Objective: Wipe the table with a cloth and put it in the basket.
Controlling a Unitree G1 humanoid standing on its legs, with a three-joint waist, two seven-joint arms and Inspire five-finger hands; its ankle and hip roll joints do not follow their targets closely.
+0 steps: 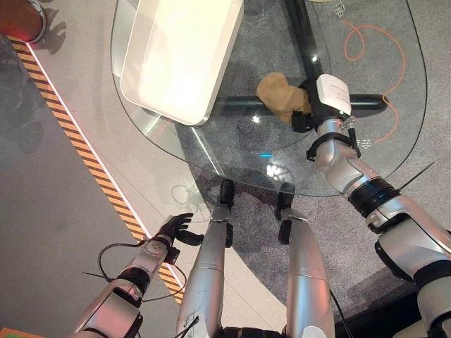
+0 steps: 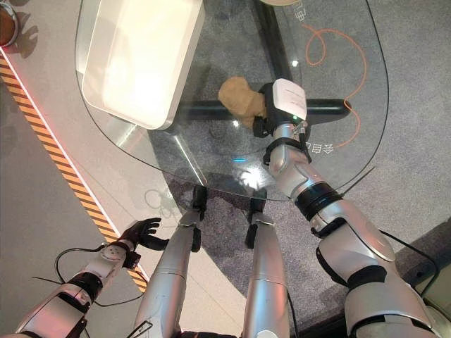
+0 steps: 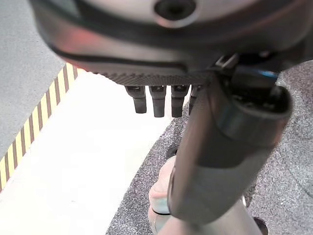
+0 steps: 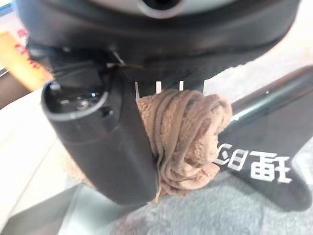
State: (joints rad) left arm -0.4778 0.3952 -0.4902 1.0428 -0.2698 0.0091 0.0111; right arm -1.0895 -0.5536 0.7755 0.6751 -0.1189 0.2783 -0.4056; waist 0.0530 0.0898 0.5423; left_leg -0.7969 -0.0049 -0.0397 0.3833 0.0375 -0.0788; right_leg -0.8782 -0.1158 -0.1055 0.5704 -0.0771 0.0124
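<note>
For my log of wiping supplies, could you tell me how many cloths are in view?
1. A tan cloth lies bunched on the glass table, gripped by the right hand, beside the white basket. Another could be hidden inside the basket.

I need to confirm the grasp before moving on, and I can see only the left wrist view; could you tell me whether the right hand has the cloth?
Observer: Yes, the right hand is closed on the tan cloth, bunched against the thumb in its wrist view.
Operator: Is it over the table?
Observer: Yes, the cloth rests on the glass table.
Operator: Where is the basket?
Observer: The white basket stands on the same table, toward the robot's left of the cloth.
</note>
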